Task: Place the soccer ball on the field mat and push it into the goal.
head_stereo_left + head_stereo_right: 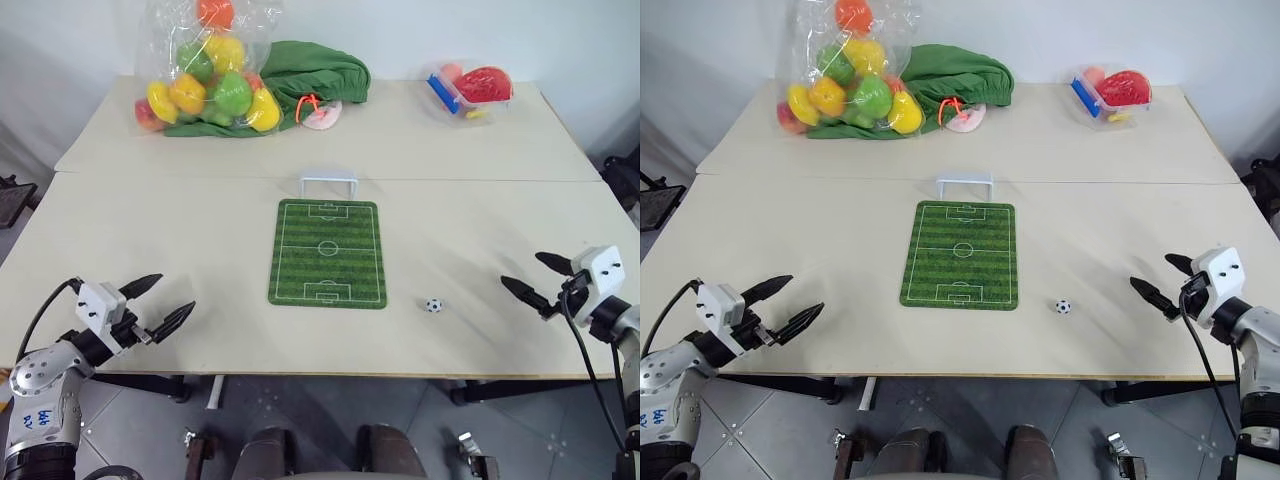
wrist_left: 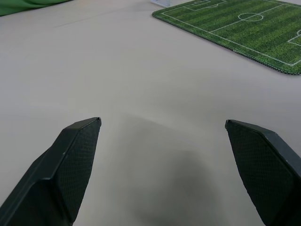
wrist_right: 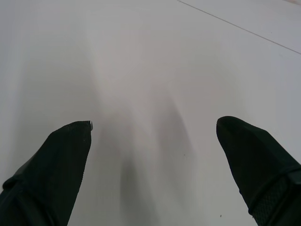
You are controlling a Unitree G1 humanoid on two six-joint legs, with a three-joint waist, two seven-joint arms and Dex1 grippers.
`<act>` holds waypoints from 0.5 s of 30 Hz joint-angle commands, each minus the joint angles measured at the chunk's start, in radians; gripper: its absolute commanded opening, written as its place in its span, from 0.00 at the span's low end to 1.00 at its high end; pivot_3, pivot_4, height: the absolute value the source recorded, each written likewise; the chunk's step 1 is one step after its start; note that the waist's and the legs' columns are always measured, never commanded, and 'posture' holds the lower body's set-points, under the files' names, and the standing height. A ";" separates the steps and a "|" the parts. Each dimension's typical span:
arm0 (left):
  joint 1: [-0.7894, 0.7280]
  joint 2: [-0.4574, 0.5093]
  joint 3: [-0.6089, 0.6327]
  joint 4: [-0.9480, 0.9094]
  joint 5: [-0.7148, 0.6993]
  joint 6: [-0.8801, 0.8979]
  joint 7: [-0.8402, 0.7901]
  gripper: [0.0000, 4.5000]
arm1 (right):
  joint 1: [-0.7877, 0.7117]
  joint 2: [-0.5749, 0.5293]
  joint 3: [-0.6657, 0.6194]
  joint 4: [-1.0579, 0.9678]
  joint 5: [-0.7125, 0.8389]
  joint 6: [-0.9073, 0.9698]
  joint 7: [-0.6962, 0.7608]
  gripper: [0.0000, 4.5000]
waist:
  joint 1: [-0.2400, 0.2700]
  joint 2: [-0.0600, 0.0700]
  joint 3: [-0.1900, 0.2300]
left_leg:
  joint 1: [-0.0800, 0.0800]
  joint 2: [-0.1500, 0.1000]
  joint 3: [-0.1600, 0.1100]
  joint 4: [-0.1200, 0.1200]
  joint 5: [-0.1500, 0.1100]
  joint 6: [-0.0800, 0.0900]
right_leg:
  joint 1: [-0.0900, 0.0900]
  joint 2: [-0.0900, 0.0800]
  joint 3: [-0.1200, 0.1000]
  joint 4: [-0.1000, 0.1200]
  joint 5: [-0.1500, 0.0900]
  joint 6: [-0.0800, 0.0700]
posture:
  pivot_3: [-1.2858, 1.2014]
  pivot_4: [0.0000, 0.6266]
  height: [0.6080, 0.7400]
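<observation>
- i take the field mat (image 1: 328, 252) as my landmark; it lies flat near the middle of the beige table (image 1: 480, 200), its long side running away from me.
- the goal (image 1: 329, 185) stands upright just past the mat's far short edge, close to it; i can't tell if they touch.
- the soccer ball (image 1: 433, 305) sits on bare tabletop, off the mat, near its near-right corner and apart from it.
- my right gripper (image 1: 534, 279) hangs further right of the mat than the ball, past the ball and clear of it. its two black fingers are spread wide with nothing between them; in the right wrist view i see bare table between the fingertips (image 3: 70, 141).
- my left gripper (image 1: 160, 303) hangs well to the left of the mat's near end, fingers also spread wide and holding nothing.
- far beyond the mat, at the table's back left, a clear bag of coloured plastic toy food (image 1: 205, 80) rests against a dark green cloth (image 1: 315, 70).
- at the back right, well away from the mat, lies a clear pack of toys (image 1: 470, 90).
</observation>
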 commanded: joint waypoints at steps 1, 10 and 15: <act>-0.032 0.036 0.010 0.033 0.027 -0.011 0.024 1.00 | 0.009 -0.014 -0.014 -0.044 0.016 0.007 -0.007 0.99 | 0.000 0.000 0.000 | 0.000 0.000 0.000 0.000 0.000 0.000 | 0.000 0.000 0.000 0.000 0.000 0.000 | 0.52 0.24 1.00; -0.079 0.031 0.008 0.015 -0.019 0.054 0.024 1.00 | 0.043 -0.022 -0.015 -0.219 0.040 0.165 -0.043 0.99 | -0.001 0.000 0.000 | 0.000 0.000 0.000 0.000 0.000 0.000 | 0.000 0.000 0.000 0.001 0.000 0.000 | 0.52 0.24 1.00; -0.110 0.020 -0.039 -0.037 -0.046 0.089 -0.039 1.00 | 0.061 -0.048 0.024 -0.407 0.073 0.307 0.007 0.99 | 0.001 0.000 0.000 | 0.000 0.000 0.000 0.001 0.000 0.000 | 0.000 0.000 0.000 0.001 0.000 0.000 | 0.52 0.24 1.00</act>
